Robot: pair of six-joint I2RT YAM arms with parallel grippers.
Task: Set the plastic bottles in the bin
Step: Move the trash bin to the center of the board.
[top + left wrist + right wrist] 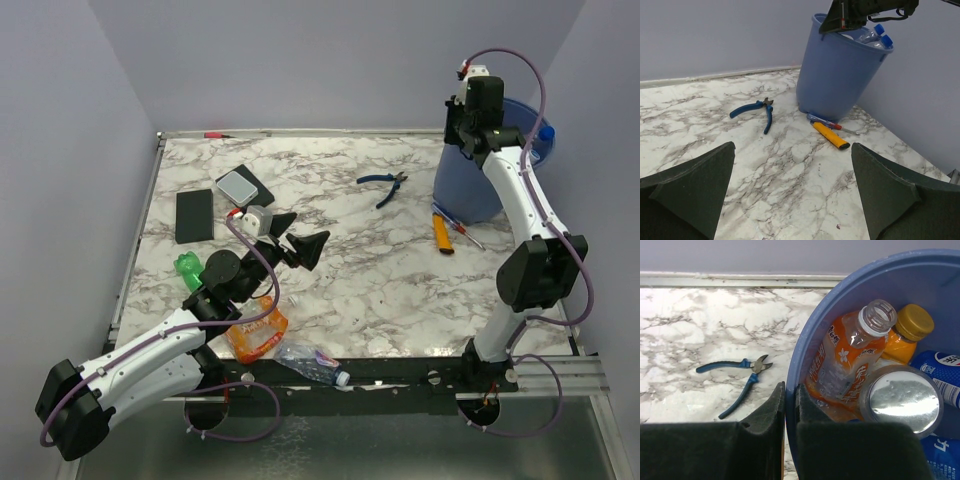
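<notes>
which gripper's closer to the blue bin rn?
Right. The right gripper sits shut at the bin rim; the left gripper hangs open well across the table, toward the near left.

A white marble-patterned table (400, 290) carries the blue bin (465, 190) at its far right. At the bin's foot lie an orange-handled tool (442, 233) and a screwdriver (465, 233), with blue pliers (382, 186) just left of the bin. Well left of the bin lie a black slab (194, 215) and a grey-topped block (243, 186). Farthest from the bin, near-left, lie 3 more things: a green bottle (188, 270), an orange bottle (258, 335) and a clear bottle (312, 362)
</notes>
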